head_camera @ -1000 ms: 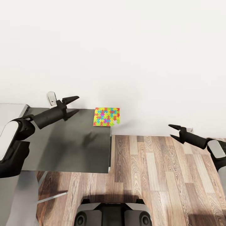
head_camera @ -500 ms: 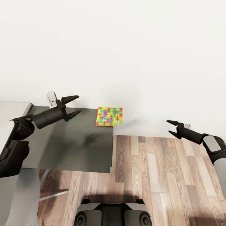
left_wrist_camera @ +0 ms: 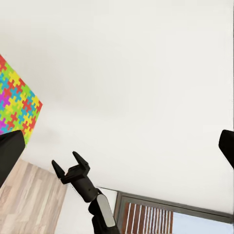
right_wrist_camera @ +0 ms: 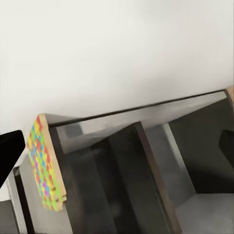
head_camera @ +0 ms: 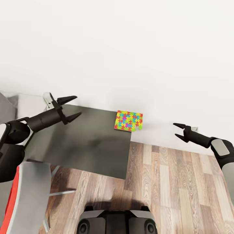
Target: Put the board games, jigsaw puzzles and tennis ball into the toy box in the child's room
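Turning my whole body has slid the whole view since 1 second ago, so the dark grey table (head_camera: 87, 139) now sits skewed and a red-edged grey chair (head_camera: 26, 195) has come in near my left arm; the things themselves have not shifted; my left gripper (head_camera: 73, 107) hangs over the table's far part with its 2 fingers spread and nothing between them; the jigsaw puzzle (head_camera: 128, 120) lies flat on the far corner by the white wall (head_camera: 130, 48), well beyond those fingertips; my right gripper (head_camera: 179, 131) hovers over the wood floor (head_camera: 169, 182), fingers parted and bare, the puzzle well off to their inner side.
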